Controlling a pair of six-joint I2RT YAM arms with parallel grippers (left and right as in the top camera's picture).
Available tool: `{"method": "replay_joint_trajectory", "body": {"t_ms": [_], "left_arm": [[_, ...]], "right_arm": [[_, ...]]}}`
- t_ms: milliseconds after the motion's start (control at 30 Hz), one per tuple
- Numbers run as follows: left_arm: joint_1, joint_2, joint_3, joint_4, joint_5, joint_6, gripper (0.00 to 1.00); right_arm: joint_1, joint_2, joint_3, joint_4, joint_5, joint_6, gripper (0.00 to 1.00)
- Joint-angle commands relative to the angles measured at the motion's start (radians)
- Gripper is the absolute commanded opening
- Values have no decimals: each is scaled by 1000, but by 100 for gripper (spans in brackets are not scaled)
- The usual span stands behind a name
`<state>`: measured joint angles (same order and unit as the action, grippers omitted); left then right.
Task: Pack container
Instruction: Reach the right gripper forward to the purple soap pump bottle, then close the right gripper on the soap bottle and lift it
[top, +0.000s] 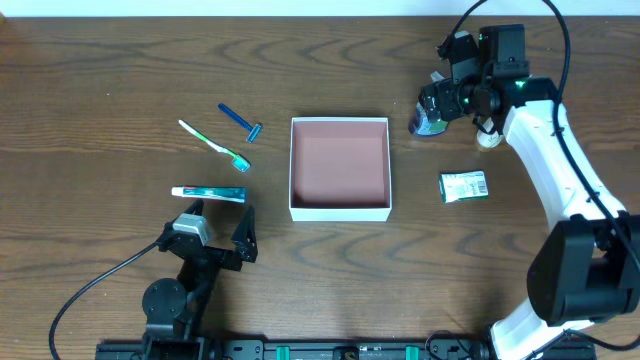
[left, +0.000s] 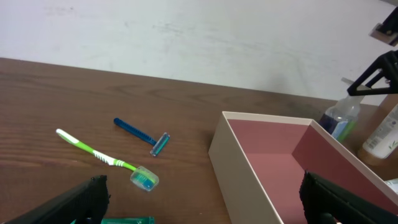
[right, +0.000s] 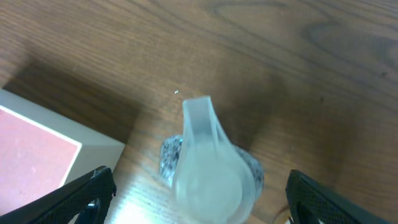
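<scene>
Right gripper (right: 200, 194) is spread wide over the little clear-topped bottle (right: 208, 168), one finger on each side, nothing gripped yet; the container (top: 340, 167) sits mid-table, near the bottle on its left, and looks empty. My take on doing this pick well — drop lower so the pads land on the body, not that pump top, which looks narrow and slippery; keep the bottle centred so closing doesn't tip it; lift straight up before swinging over the box wall. Mind the white bottle (top: 488, 138) just beside it. Left gripper (top: 218, 230) is spread open too, holding nothing, parked near the toothpaste (top: 208, 193).
</scene>
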<state>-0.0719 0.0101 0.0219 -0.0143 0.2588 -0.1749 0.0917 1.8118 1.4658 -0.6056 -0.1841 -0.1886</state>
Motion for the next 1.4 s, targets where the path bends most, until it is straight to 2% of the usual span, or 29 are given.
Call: {"method": "replay_joint_trajectory", "body": {"t_ms": [0, 233, 433, 567, 733, 900, 1167, 1367], "left_arm": [[6, -5, -18, -34, 10, 14, 98], [6, -5, -18, -34, 10, 14, 98], [6, -5, -18, -34, 10, 14, 98], [6, -5, -18, -34, 10, 14, 98], [6, -5, -18, -34, 10, 14, 98], [6, -5, -18, -34, 10, 14, 98], [6, -5, -18, -34, 10, 14, 98], [6, -5, -18, -34, 10, 14, 98]], "right_arm": [[12, 38, 14, 16, 4, 1, 87], [12, 67, 14, 58, 5, 4, 84], [12, 74, 14, 90, 4, 5, 73], [12, 74, 14, 97, 4, 5, 63], [12, 74, 14, 99, 3, 8, 39], [12, 74, 14, 101, 0, 10, 24], [13, 71, 29, 91, 0, 27, 16], [15, 44, 117, 24, -15, 47, 13]]}}
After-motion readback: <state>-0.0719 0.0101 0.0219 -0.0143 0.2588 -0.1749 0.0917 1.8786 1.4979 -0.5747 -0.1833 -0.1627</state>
